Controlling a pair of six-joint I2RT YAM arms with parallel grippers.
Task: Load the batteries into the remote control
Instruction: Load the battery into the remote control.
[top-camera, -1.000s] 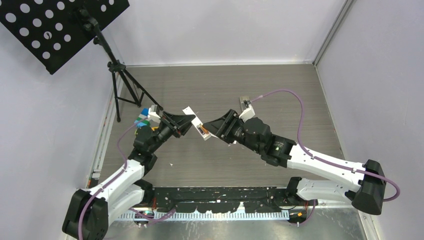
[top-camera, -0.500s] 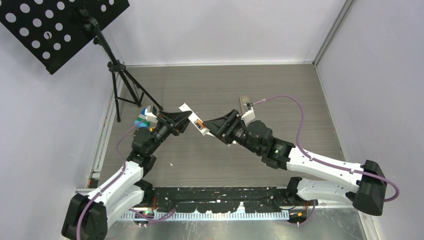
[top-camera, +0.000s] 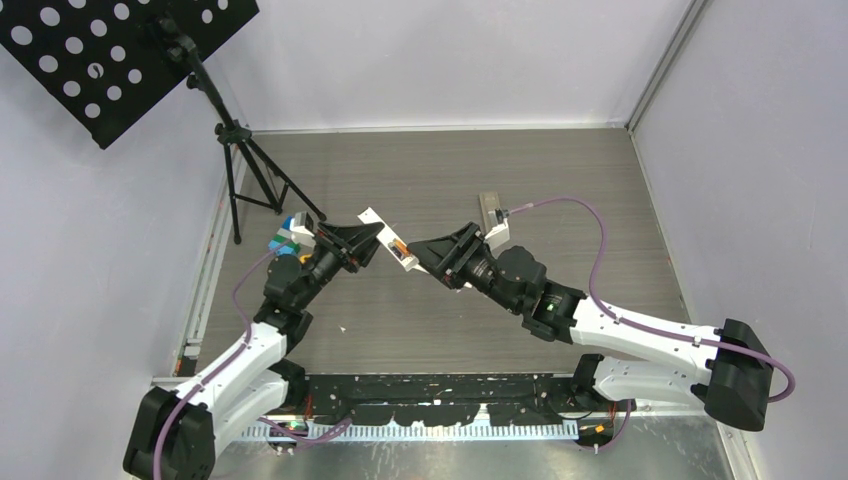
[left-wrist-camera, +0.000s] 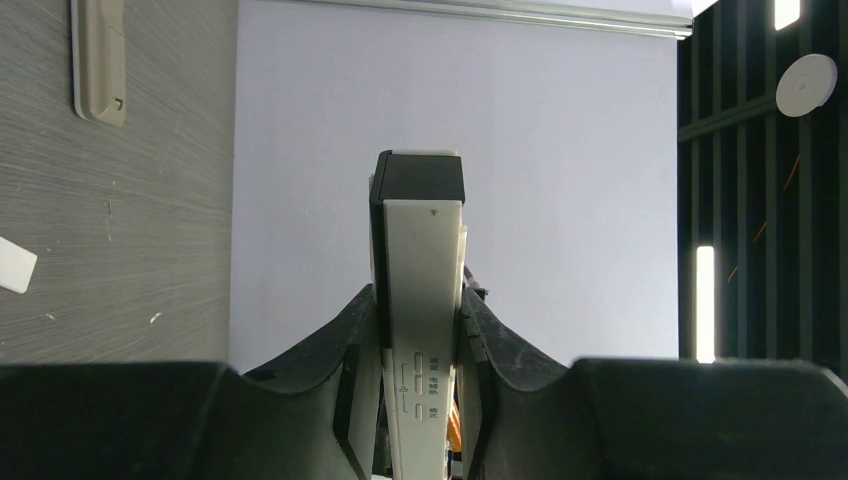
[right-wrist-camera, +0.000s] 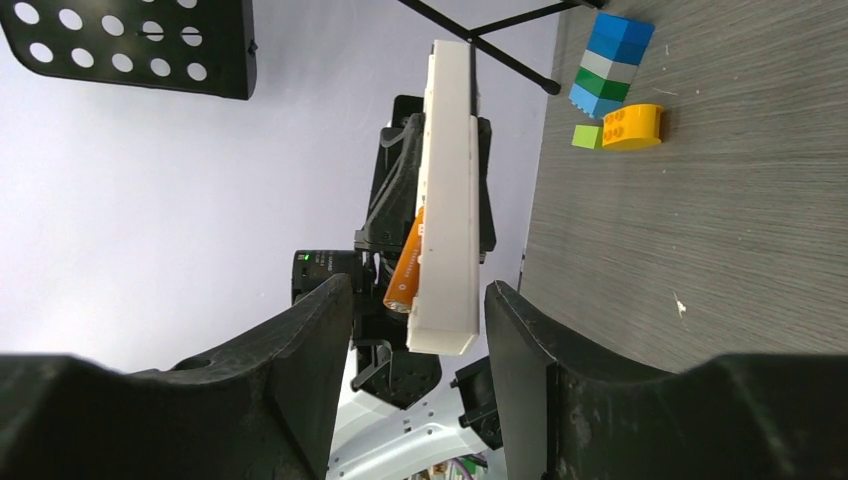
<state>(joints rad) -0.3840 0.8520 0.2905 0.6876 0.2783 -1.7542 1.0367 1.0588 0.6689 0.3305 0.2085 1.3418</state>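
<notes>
My left gripper (top-camera: 372, 240) is shut on a white remote control (top-camera: 386, 238) and holds it above the table. In the left wrist view the remote (left-wrist-camera: 425, 290) stands edge-on between the fingers of that gripper (left-wrist-camera: 420, 335). An orange battery (right-wrist-camera: 405, 262) sits slanted in the remote's (right-wrist-camera: 450, 190) open compartment, with its lower end sticking out. My right gripper (right-wrist-camera: 418, 310) is open, its fingers on either side of the remote's near end with a gap on each side. From above, this right gripper (top-camera: 425, 252) faces the left one.
A grey flat piece (top-camera: 490, 208) lies on the table behind the right wrist, also visible as (left-wrist-camera: 100, 55). Toy blocks (right-wrist-camera: 612, 62) and a yellow block (right-wrist-camera: 632, 125) sit at the left wall. A music stand (top-camera: 120, 50) on a tripod (top-camera: 245, 165) fills the back left corner.
The left gripper has shifted the remote slightly up and back. The right gripper has turned slightly, and its jaws have narrowed a little.
</notes>
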